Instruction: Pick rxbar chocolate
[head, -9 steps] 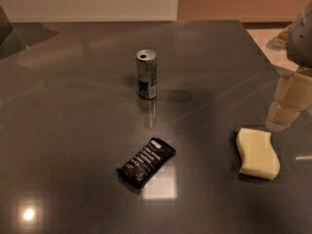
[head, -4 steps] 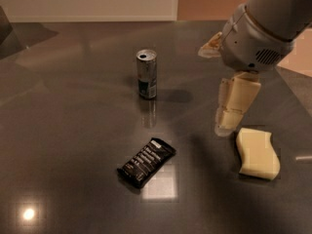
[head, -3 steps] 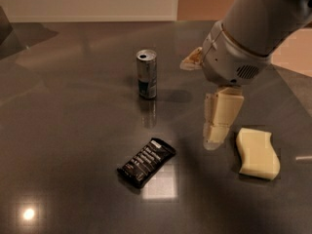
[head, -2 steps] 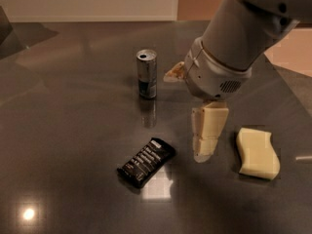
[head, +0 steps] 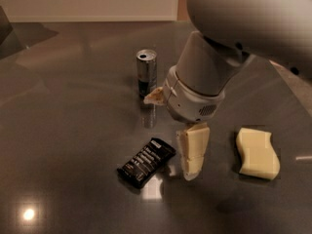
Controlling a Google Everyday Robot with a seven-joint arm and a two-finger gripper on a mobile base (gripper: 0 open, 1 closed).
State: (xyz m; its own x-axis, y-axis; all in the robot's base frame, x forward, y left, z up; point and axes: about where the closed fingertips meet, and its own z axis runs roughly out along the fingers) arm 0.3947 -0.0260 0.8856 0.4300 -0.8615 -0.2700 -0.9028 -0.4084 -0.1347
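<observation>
Rxbar chocolate [head: 146, 162] lies flat on the counter [head: 63, 130], just left of the hand [head: 170, 135] and free of it, its black wrapper angled with the upper end toward the hand. The white print on it is too small to read.

The hand is spread. One pale finger [head: 192, 152] points straight down beside the bar's upper end, and its tip is clear of the counter. The other finger [head: 154, 96] shows only as a small tip sticking out to the left, the rest hidden behind the grey wrist [head: 192, 99]. Nothing is between them.

Above the wrist, the arm [head: 239, 28] fills the top right corner and is cut off by the top and right edges.

A slim silver can [head: 146, 72] stands upright behind the hand, near the left fingertip; contact between them cannot be judged. A pale yellow wavy sponge [head: 257, 152] lies to the right of the lower finger, apart from it.
</observation>
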